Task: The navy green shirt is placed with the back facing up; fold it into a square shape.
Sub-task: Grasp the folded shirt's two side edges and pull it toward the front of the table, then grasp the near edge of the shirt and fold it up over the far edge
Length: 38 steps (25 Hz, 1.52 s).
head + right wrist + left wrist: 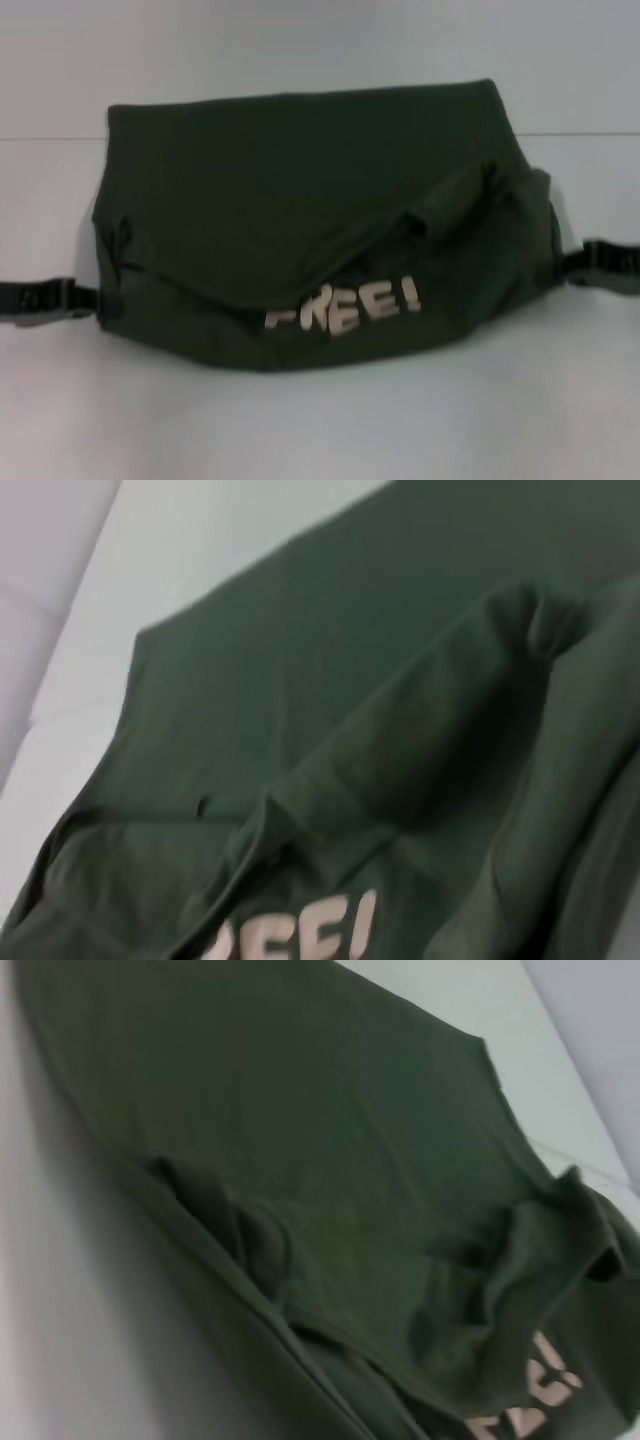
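- The navy green shirt (300, 210) lies in the middle of the white bench (320, 430) before me, gathered into a broad, roughly rectangular bundle, wider than it is deep.
- Its far edge is straight and flat; its near edge sags in a shallow curve toward me.
- Pale block lettering (345, 305) shows on the near part of the fabric, just right of centre, partly tucked under a fold that runs across the bundle.
- A loose ridge of cloth (460, 195) stands up on my right half of the shirt, and a smaller pucker (120, 235) sits at my left edge.
- My left tool (45, 300) is low on the bench at the shirt's left side, its dark body reaching in to the cloth's edge; it is clenched on the cloth.
- My right tool (605, 265) sits likewise at the shirt's right side, close against the fabric; it is clenched on the cloth too.
- My left wrist view is filled with the shirt (330, 1190), showing wrinkled folds and a corner of the lettering (535, 1400).
- My right wrist view shows the same cloth (400, 700) with a long raised fold and the tops of the letters (300, 935).
- A pale seam (60, 137) crosses the surface behind the shirt.
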Each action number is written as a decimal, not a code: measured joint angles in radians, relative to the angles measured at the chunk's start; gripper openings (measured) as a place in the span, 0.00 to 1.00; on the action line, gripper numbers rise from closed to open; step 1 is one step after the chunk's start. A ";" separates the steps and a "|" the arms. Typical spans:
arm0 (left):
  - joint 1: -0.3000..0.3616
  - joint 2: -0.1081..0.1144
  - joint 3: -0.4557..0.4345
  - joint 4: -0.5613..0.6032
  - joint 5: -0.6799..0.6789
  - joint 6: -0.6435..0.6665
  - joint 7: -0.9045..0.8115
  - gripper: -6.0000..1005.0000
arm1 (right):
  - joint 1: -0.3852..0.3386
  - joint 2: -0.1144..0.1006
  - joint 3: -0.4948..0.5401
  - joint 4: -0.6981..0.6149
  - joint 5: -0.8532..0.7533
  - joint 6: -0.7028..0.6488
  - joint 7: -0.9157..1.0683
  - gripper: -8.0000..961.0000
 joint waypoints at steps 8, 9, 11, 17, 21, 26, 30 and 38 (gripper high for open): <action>0.091 -0.007 -0.008 0.108 0.013 0.232 0.013 0.02 | -0.144 -0.001 0.104 -0.111 0.007 -0.358 -0.014 0.03; 0.096 -0.005 -0.015 0.110 0.014 0.251 0.021 0.02 | -0.156 -0.005 0.119 -0.111 0.007 -0.381 -0.021 0.03; 0.097 0.002 -0.035 0.111 0.014 0.284 0.039 0.02 | -0.172 -0.017 0.149 -0.102 0.009 -0.406 -0.042 0.03; 0.053 0.038 -0.190 0.101 0.009 0.376 0.063 0.02 | -0.152 -0.082 0.305 0.008 0.087 -0.456 -0.147 0.03; -0.015 0.062 -0.254 0.063 0.005 0.364 0.043 0.02 | -0.111 -0.127 0.348 0.093 0.181 -0.382 -0.168 0.03; -0.089 0.066 -0.193 0.039 0.018 0.228 -0.041 0.02 | -0.050 -0.128 0.318 0.140 0.199 -0.246 -0.173 0.03; -0.115 0.055 -0.147 0.028 0.018 0.113 -0.079 0.02 | -0.030 -0.117 0.286 0.164 0.184 -0.133 -0.165 0.03; -0.150 0.027 -0.142 0.023 0.015 -0.121 -0.142 0.02 | -0.034 -0.087 0.290 0.172 0.189 0.097 -0.153 0.03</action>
